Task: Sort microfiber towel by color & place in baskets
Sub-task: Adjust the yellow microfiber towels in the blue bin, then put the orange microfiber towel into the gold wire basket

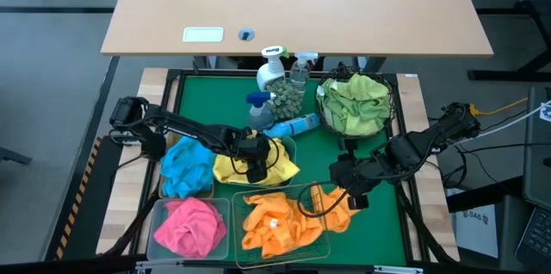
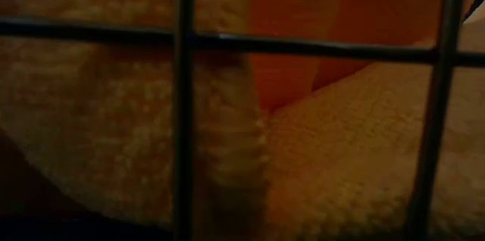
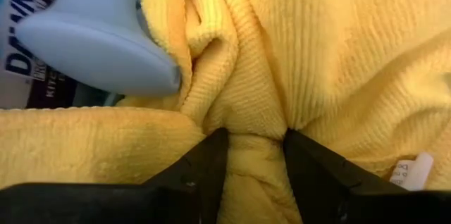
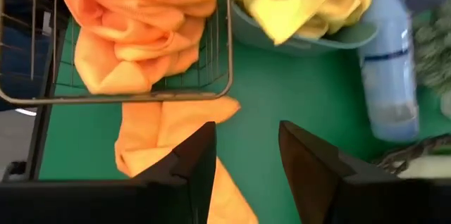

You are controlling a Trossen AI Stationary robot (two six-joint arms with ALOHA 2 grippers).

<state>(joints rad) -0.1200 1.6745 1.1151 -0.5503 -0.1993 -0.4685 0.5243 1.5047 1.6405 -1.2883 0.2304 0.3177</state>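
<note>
So my left end effector [image 3: 255, 155] is clenched on the yellow towel [image 1: 256, 167] in the teal tub [image 4: 303, 37]; my right end effector [image 4: 246, 146] hangs released over an orange towel [image 4: 165, 136] beside the wire basket [image 4: 229, 48].

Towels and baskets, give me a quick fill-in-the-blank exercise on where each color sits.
The round black wire basket holds ____ towels.
The pink towel lies in the clear ____.
The left end effector pinches a fold of the ____ towel.
An orange towel lies beside the wire basket on the ____ mat.

Missing: green; bin; yellow; green
</note>
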